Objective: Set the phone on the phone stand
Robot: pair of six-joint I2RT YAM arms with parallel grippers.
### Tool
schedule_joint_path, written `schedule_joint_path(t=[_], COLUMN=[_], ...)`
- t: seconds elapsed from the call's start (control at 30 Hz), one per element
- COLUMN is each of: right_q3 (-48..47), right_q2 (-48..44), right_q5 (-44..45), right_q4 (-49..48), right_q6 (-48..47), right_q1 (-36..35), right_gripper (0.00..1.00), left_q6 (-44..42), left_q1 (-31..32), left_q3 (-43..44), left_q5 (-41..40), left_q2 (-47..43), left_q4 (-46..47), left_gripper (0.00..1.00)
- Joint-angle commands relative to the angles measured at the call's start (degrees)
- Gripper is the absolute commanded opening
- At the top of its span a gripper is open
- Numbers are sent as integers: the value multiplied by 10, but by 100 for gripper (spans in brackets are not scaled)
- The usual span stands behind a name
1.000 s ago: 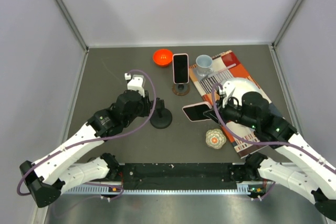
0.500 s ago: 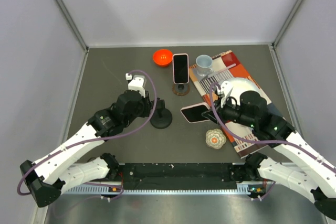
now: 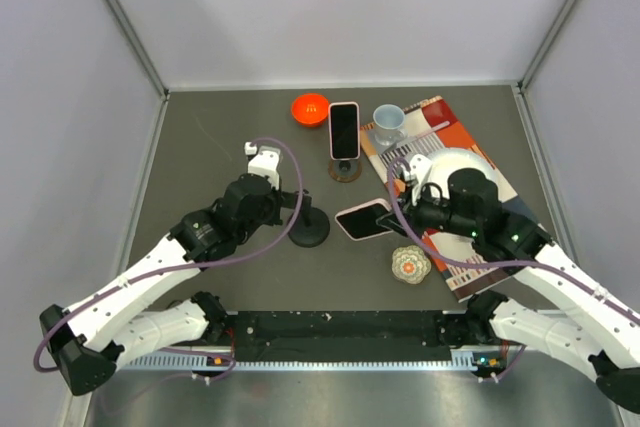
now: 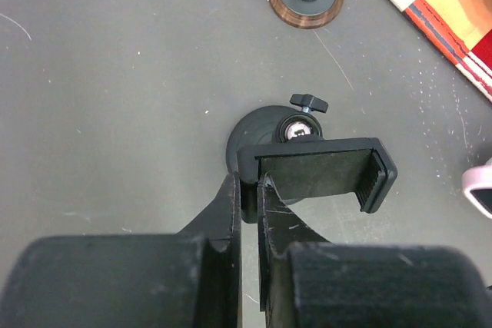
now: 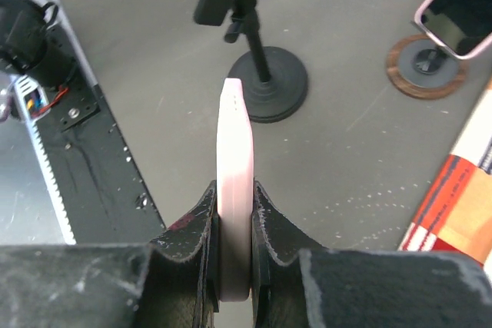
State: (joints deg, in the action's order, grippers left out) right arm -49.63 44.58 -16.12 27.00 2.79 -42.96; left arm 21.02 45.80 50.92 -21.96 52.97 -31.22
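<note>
My right gripper (image 3: 404, 217) is shut on a pink-cased phone (image 3: 364, 219), held flat above the table just right of the black phone stand (image 3: 308, 229). In the right wrist view the phone (image 5: 234, 144) stands edge-on between the fingers, with the stand (image 5: 265, 82) ahead. My left gripper (image 3: 290, 200) is shut on the left end of the stand's clamp (image 4: 315, 174); the jaws pinch its edge (image 4: 250, 190). The stand's round base (image 4: 257, 132) sits on the table.
A second pink phone (image 3: 344, 130) stands on a wooden-based stand (image 3: 345, 170) at the back. An orange bowl (image 3: 310, 108), a blue cup (image 3: 389, 119), a striped book (image 3: 470, 237) with a white plate (image 3: 452, 161), and a knitted ball (image 3: 410, 264) lie nearby.
My right gripper has carried the phone leftward, closer to the black stand. My left gripper has closed at the clamp.
</note>
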Motion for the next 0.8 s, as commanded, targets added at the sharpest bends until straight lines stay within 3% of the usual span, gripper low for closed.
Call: schedule_joint_path(t=[0.0, 0.2, 0.37, 0.63, 0.77], right_q3=[-50, -114, -186, -298, -332], right_q2=[33, 117, 206, 322, 357], right_q5=[-140, -307, -375, -356, -326], right_q4=[-71, -56, -31, 26, 50], right_q6=[-57, -164, -260, -362, -369], right_q1=[-4, -33, -65, -110, -117], right_gripper=[0, 0, 0, 0, 0], left_q6=[-102, -223, -282, -343, -351], left_q1=[2, 2, 0, 1, 1], left_q3=[-28, -36, -27, -6, -12], left_q5=[37, 137, 219, 325, 359], left_q2=[-23, -47, -52, -65, -86], left_q4=[39, 64, 56, 30, 27], left_gripper=[0, 0, 0, 0, 0])
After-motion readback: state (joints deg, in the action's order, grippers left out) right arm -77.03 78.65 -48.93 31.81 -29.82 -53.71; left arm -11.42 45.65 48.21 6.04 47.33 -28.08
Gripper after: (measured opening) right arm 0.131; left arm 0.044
